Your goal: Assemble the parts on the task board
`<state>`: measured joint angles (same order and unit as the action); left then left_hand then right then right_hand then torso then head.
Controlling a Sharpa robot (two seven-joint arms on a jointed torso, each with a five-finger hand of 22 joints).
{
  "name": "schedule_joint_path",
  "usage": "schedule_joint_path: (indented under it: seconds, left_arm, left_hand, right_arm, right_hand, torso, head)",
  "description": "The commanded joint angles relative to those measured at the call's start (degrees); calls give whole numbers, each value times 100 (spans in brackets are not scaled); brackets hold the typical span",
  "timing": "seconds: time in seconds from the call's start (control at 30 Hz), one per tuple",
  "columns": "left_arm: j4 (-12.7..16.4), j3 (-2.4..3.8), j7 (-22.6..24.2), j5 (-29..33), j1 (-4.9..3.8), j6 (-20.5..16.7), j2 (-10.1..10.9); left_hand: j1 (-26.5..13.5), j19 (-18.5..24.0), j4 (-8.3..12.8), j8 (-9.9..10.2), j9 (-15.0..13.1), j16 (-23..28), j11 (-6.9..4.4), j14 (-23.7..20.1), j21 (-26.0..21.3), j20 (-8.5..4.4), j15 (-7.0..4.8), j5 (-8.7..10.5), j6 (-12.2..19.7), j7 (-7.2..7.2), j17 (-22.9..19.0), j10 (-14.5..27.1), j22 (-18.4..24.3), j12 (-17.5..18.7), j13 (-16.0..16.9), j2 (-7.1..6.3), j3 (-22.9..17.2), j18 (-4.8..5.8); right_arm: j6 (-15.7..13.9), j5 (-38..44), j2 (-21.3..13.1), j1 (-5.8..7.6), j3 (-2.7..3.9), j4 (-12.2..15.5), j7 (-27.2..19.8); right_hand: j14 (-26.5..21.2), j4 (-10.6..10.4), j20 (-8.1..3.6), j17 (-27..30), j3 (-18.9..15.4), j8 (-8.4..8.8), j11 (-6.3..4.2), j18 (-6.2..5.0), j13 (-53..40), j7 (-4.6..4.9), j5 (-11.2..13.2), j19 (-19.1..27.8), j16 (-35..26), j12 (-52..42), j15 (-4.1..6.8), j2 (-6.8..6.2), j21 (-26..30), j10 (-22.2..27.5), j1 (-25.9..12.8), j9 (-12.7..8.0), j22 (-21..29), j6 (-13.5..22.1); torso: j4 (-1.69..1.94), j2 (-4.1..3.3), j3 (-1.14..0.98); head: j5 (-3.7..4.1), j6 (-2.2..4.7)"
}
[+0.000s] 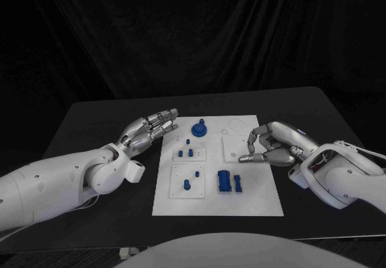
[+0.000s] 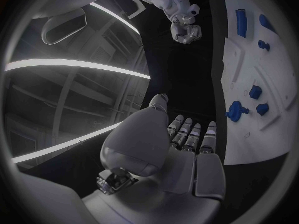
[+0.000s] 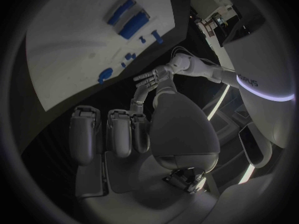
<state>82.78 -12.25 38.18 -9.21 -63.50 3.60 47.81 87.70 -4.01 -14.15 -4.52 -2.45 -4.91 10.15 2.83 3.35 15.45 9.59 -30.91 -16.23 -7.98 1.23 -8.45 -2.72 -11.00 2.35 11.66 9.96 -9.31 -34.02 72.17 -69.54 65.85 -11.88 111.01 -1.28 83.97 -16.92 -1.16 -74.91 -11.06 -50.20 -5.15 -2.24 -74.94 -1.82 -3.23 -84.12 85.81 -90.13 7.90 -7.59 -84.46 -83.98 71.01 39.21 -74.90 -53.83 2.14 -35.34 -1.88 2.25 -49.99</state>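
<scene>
Matt white task board (image 1: 253,195), glossy blue plastic parts (image 1: 224,181)

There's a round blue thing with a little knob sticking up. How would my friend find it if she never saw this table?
Start at the white task board in the middle of the black table. Go to its far end, near the left hand, to the round blue part. It is a flat disc with a peg on top, while the other blue parts nearer the robot are small pegs or long blocks.

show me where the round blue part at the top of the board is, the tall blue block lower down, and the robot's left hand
Round blue part (image 1: 198,130), head view: on its disc-shaped body.
Tall blue block (image 1: 224,181), head view: middle of its top face.
Left hand (image 1: 149,130), head view: on the middle of the hand, fingers extended.
</scene>
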Motion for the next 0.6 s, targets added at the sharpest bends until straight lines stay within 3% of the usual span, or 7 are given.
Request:
schedule_joint_path:
  seconds: [0.03,0.17,0.27,0.37,0.43,0.53,0.6]
  left_arm:
    - [140,7,1102,-14,4,-391,98]
    - [330,9,1252,-39,-38,-575,247]
    - [483,10,1307,-49,-140,-685,358]
    - [574,11,1308,-53,-263,-742,401]
    - [610,11,1293,-55,-327,-769,402]
    - [620,11,1243,-50,-389,-756,350]
    - [616,11,1216,-42,-404,-734,323]
  left_hand:
    - [94,-178,-219,-226,-93,-307,111,297,138,47,79,125,-879,-459,58,-703,-75,-410,87,-113,23,-46]
    - [-95,-366,-269,-318,-139,-563,158,628,285,56,138,559,-1592,-498,87,-1338,-139,-571,110,-85,159,4]
    - [-295,-407,-272,-301,-146,-609,172,732,325,43,156,1028,-1863,-513,95,-1551,-143,-523,109,-28,315,36]
    - [-410,-402,-266,-286,-149,-614,172,761,327,50,158,1191,-1968,-511,96,-1570,-134,-454,101,8,397,42]
    - [-422,-387,-264,-285,-151,-608,172,762,318,70,166,1201,-2005,-508,95,-1507,-126,-390,87,17,412,39]
    - [-457,-283,-260,-152,-108,-489,103,649,252,104,122,1196,-1790,-443,77,-1140,-79,-75,30,48,477,-17]
    - [-448,-223,-257,-5,-56,-378,58,531,217,114,91,1173,-1431,-397,62,-954,-53,82,14,65,511,-50]
  right_arm:
    - [-953,-1567,17,189,5,-91,-1171]
    - [-1184,-2935,131,412,5,-265,-2054]
    - [-1238,-3981,298,582,5,-468,-2728]
    - [-1087,-4640,446,689,5,-661,-3200]
    - [-926,-4978,555,732,5,-796,-3462]
    - [-607,-5421,724,764,5,-994,-3767]
    - [-461,-5569,776,759,5,-1051,-3855]
  right_hand:
    - [339,-1,-52,-83,53,-38,-50,49,-1506,-21,34,-300,-95,13,45,148,151,-602,-127,12,-1280,-70]
    - [-90,38,49,1317,48,361,64,-248,-1019,122,-301,377,-927,409,-62,907,1614,-316,-236,-266,-788,144]
    - [-1428,130,328,4522,-271,839,397,-780,1832,388,-624,2019,-3510,3225,-401,1252,5178,1653,-499,-730,683,289]
    - [-2292,157,691,5040,-507,1211,781,-650,3021,736,-576,2635,-4696,4722,-825,1447,6102,2844,-775,-1082,1323,546]
    - [-3146,61,1120,5666,-701,1682,1295,-494,3949,1192,-450,3542,-5742,5795,-1438,1578,7162,3633,-920,-1515,2167,817]
    - [-4143,25,1561,6464,-851,2362,1805,-477,5110,974,-388,4359,-6763,6719,-1925,1520,8098,4428,-818,-2190,3263,1138]
    - [-4469,25,1729,6707,-806,2580,1703,-446,5487,1009,-382,5355,-6989,6894,-1983,1475,8043,4772,-811,-2446,3921,1247]
  torso:
    - [1,3,0]
    - [1,-2,0]
    - [4,-1,-1]
    - [1,3,0]
    - [-4,7,1]
    - [-4,13,0]
    - [-1,30,-8]
  head:
    - [0,-1]
    - [-36,-1]
    - [-44,-1]
    - [-35,-1]
    - [-37,-1]
    - [-54,-1]
    - [-47,-1]
